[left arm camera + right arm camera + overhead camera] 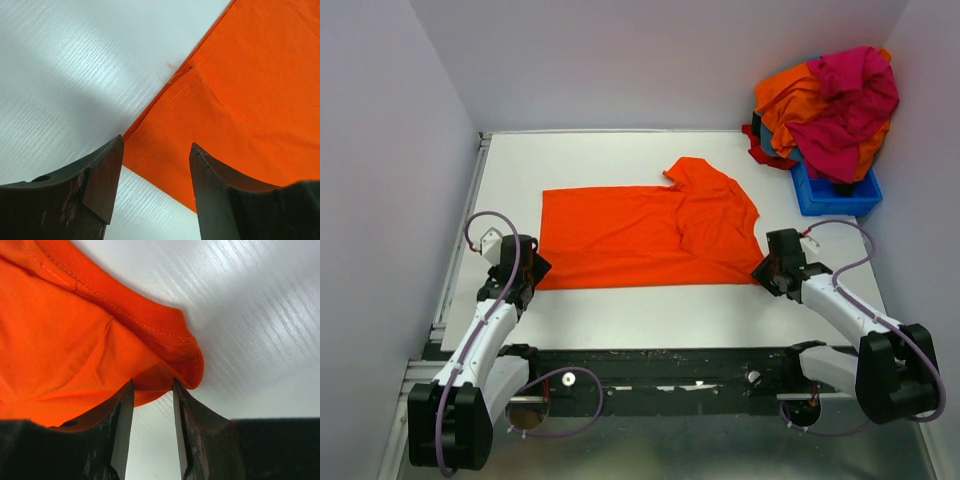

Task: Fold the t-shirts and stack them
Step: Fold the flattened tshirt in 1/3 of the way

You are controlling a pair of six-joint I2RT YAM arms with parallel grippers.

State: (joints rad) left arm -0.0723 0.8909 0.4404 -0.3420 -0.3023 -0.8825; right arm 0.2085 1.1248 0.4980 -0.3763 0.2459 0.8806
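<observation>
One bright orange t-shirt (640, 238) lies spread flat on the white table, a sleeve pointing to the back. My left gripper (533, 270) is at its near left corner. In the left wrist view the jaws (156, 146) stand open with that hemmed corner (165, 150) lying between the tips. My right gripper (765, 270) is at the near right corner. Its jaws (152, 383) stand apart, the tips against the rolled hem (170, 347), with bare table showing between the fingers. More t-shirts (835, 100), orange, magenta-pink and red, are heaped at the back right.
The heap of shirts spills over a blue plastic bin (840, 198) at the back right corner. White walls close in the table (620, 310) on the left, back and right. A black rail (660, 365) runs along the near edge between the arm bases.
</observation>
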